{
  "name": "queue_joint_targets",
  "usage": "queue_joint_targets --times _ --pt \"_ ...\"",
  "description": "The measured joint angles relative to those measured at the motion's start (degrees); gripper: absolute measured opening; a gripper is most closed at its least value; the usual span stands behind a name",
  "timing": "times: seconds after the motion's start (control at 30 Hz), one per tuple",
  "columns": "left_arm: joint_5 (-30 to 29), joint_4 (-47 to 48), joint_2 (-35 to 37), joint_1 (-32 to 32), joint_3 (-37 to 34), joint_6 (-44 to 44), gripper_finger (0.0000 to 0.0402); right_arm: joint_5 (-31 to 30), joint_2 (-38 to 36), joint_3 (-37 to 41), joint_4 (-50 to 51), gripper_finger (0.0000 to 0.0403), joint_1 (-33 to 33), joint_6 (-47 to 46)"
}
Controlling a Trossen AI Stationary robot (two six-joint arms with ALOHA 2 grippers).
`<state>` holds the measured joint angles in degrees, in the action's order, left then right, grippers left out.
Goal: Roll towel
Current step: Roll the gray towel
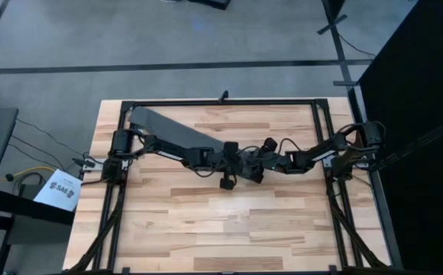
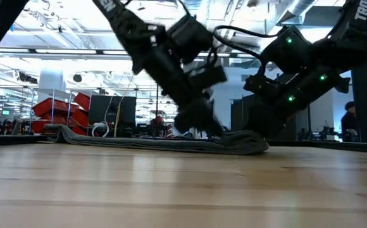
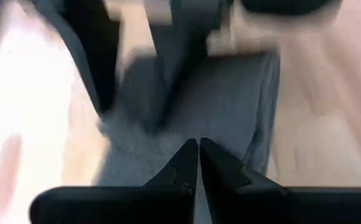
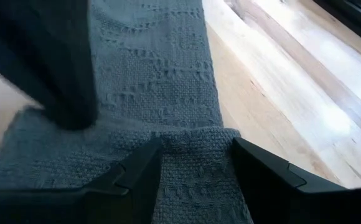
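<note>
clearly the towel point(image 1: 172, 131) was soft and light, a long dark grey strip lying flat on the bench point(image 1: 206, 229), with a small thick fold at the end near the middle. the left gripper point(image 3: 198, 163) had its fingers pressed together over the cloth. the right gripper point(image 4: 196, 163) stood wide across the folded edge (this thicker part seemed the best place to hold, since a single layer would probably slip or sag).

A pale butcher-block wooden tabletop point(image 1: 206, 229) framed by black metal rails point(image 1: 221, 102) stands on grey floor; a white printed paper sheet point(image 1: 58, 190) lies beside it, red equipment point(image 2: 60, 109) behind.
</note>
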<state>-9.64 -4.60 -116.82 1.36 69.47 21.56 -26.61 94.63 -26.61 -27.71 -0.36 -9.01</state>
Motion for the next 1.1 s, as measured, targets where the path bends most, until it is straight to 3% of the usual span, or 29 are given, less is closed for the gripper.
queue_joint_targets --times 0.27,0.47,0.87,1.1 --pt "2.0 -7.3 -5.7 2.3 -0.8 -0.1 0.0006 0.0 -0.1 0.0 -0.5 0.0182 0.0 0.1" --pt "2.1 -6.7 -5.8 2.8 -1.2 -0.4 0.0006 -0.5 -3.6 0.1 6.4 0.0182 -1.4 0.9" --pt "4.2 -6.5 -6.0 2.4 -1.4 -5.3 0.0006 3.1 -7.9 0.0 8.1 0.0182 -1.3 8.1" --pt "4.9 -6.6 -6.0 1.4 -1.4 -6.6 0.0006 14.3 -13.9 -0.1 11.7 0.0182 -3.6 11.4"
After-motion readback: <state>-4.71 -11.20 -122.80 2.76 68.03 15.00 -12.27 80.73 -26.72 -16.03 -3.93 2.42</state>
